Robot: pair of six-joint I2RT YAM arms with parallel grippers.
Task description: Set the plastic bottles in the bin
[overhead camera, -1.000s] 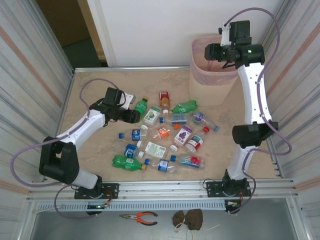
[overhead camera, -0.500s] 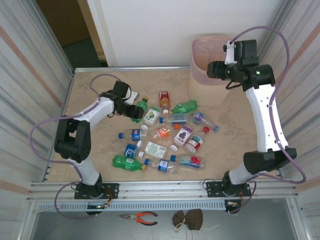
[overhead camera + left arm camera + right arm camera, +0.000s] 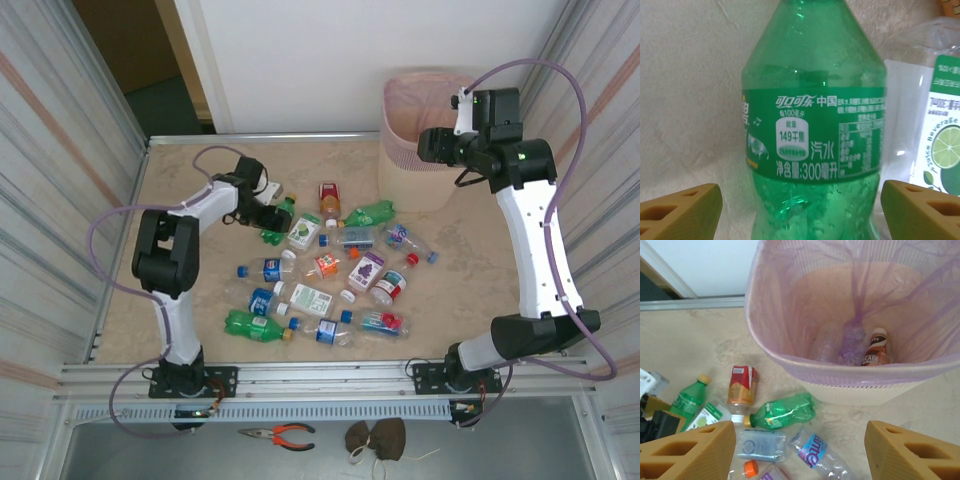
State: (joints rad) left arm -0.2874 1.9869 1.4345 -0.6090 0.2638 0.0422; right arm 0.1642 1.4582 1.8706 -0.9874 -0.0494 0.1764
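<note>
Several plastic bottles (image 3: 330,270) lie scattered mid-table. My left gripper (image 3: 270,214) is open at the cluster's far-left edge, a finger on each side of a green bottle (image 3: 283,210). In the left wrist view that green bottle (image 3: 815,125) fills the gap between the fingers (image 3: 682,212), with space on both sides. My right gripper (image 3: 432,146) hangs open and empty above the near-left rim of the bin (image 3: 420,185). Seen from the right wrist, the bin (image 3: 855,371) holds a brown-labelled bottle (image 3: 876,347) and a clear one (image 3: 827,342).
Corrugated walls close in both sides of the table. Below the front rail lie orange-handled pliers (image 3: 280,433) and a brown cloth lump (image 3: 377,438). A crushed green bottle (image 3: 782,412) and a red-labelled one (image 3: 741,386) lie just left of the bin.
My left arm has swung further out to the green bottle and its jaws have widened around it. My right gripper has drawn back from over the bin toward its near rim.
</note>
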